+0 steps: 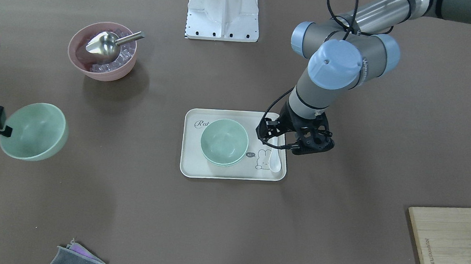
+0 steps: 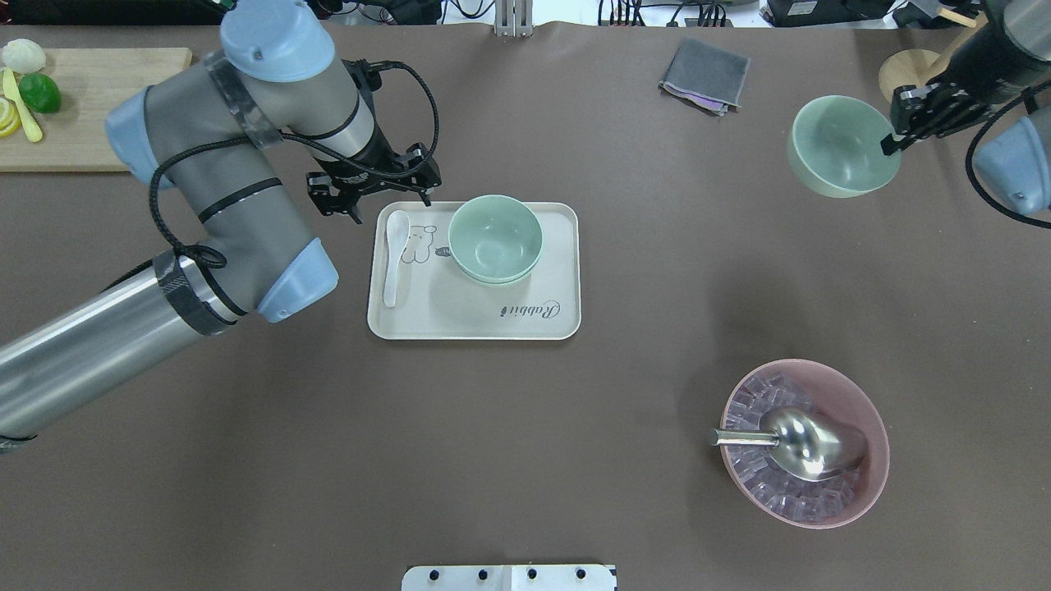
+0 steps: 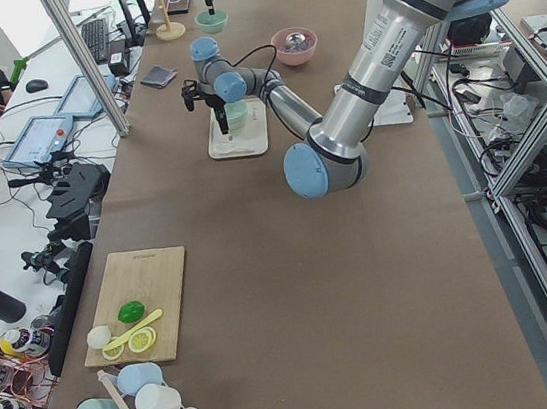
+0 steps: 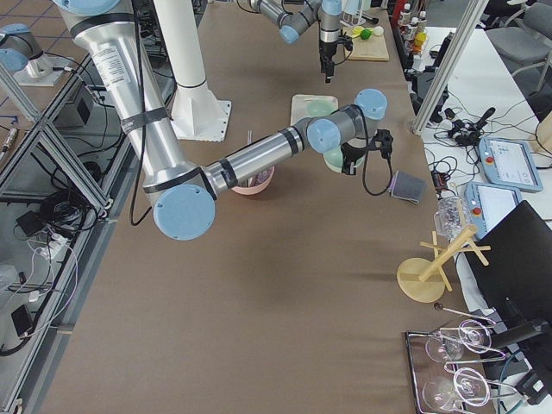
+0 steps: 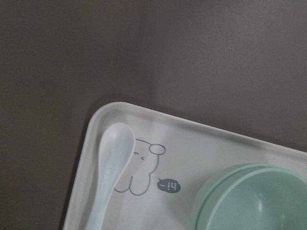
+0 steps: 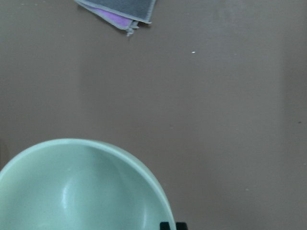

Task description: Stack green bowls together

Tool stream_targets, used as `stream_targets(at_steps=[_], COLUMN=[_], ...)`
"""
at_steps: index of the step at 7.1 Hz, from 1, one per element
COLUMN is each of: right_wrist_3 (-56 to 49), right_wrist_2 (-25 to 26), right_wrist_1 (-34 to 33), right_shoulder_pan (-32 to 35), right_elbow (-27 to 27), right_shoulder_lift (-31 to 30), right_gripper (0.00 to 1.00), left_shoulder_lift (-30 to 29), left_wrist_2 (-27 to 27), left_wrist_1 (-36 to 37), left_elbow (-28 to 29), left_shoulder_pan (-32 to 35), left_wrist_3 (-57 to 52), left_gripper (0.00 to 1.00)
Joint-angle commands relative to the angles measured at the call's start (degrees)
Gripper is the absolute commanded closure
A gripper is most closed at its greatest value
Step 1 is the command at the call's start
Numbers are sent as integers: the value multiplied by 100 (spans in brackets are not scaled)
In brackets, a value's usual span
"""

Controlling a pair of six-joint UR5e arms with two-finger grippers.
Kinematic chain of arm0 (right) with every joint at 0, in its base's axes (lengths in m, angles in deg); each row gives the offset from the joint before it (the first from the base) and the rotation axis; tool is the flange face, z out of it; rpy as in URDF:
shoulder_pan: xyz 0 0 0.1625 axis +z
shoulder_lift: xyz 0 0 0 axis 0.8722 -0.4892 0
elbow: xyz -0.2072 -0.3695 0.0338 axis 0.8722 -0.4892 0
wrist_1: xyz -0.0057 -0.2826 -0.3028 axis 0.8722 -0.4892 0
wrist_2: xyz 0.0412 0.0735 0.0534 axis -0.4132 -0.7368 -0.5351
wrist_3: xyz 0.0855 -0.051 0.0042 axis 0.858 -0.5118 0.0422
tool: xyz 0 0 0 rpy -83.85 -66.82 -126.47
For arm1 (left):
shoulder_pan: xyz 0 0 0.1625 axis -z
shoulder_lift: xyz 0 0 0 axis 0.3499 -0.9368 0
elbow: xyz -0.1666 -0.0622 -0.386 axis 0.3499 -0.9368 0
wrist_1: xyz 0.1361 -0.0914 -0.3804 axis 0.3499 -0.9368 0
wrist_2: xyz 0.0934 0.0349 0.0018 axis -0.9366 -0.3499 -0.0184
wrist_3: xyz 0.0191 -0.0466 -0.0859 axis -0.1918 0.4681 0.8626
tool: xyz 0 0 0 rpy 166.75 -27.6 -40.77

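Right gripper (image 2: 891,146) is clamped on the rim of one small round pale mint-green matte bowl (image 2: 842,148), held tilted in the air well apart from the cream rectangular round-cornered tray (image 2: 493,320). Script on the tray reads "Rabbit"; at its other end a line-drawn rabbit (image 1: 263,159) has a dark speech bubble (image 1: 251,154) saying "hi". Two more mint-green bowls (image 2: 494,238) sit nested on the tray, three in all. One glossy white spoon (image 2: 394,254) lies along the tray's edge beside the rabbit. Left gripper (image 2: 371,197) hangs spread and empty over the tray corner nearest the spoon. Off the tray stand one larger pink bowl (image 2: 880,427) of clear ice cubes (image 2: 759,484) with one metal scoop (image 2: 809,443), and a folded grey cloth (image 2: 704,75).
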State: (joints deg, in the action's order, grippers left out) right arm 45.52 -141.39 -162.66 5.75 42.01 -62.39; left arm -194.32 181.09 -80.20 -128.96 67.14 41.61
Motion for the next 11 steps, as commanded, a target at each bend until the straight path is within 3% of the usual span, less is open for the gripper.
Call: stream_targets(at_steps=[1, 4, 5, 9, 11], right_wrist_3=[1901, 3076, 3270, 3430, 3430], right_wrist_2=[735, 1502, 1643, 1882, 1978], right_wrist_1=[-20, -12, -11, 6, 241], right_shoulder_pan=[-1191, -2232, -2434, -2735, -2770], right_elbow=[448, 283, -23, -1043, -1255], right_shoulder_lift=[636, 1464, 1805, 2589, 2573], right_gripper=[100, 100, 100, 100, 100], left_shoulder_lift=[615, 1162, 1172, 1163, 1163], left_wrist_2=[9, 333, 335, 326, 326], left_wrist_1=[272, 210, 202, 193, 193], left_elbow=[-460, -602, -602, -593, -593], left_shoulder_pan=[439, 801, 801, 801, 801], left_wrist_3=[-1056, -1657, -1658, -1658, -1658], left_gripper=[2, 2, 2, 2, 2])
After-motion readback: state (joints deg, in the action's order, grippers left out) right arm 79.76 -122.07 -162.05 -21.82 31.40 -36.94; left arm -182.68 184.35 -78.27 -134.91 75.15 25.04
